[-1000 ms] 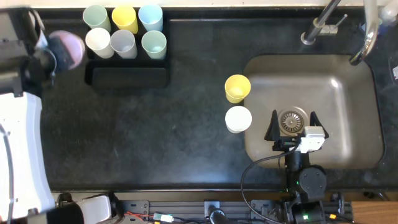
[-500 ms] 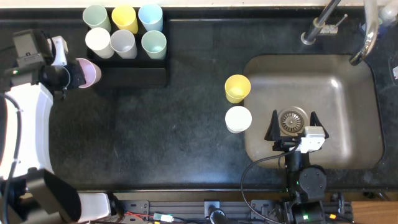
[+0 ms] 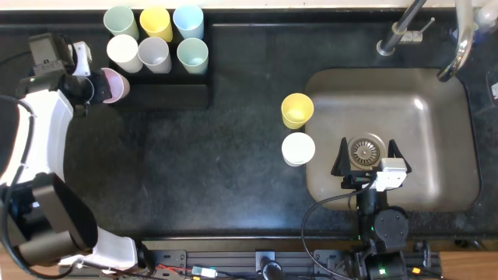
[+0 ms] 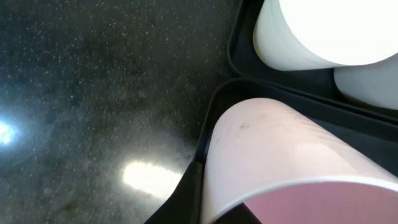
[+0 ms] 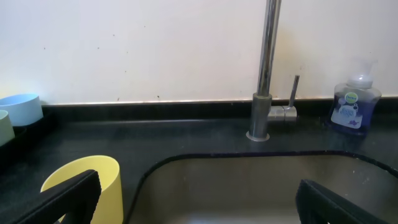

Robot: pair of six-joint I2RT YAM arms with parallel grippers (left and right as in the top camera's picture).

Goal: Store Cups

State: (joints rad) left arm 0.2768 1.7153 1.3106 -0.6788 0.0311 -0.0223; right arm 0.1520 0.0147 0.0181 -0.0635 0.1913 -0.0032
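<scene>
Barely visible, left gripper [image 3: 99, 85] tight around pink cup [image 4: 280, 162]; right gripper [image 3: 367, 159] wide apart.

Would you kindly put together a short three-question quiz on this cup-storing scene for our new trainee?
1. True or false: the left gripper holds a pink cup.
2. Multiple choice: how many cups stand in the black tray? A) four B) six C) eight
3. Fill in: the yellow cup and white cup on the counter stand beside the ____.

Key: 1 true; 2 B; 3 sink.
</scene>
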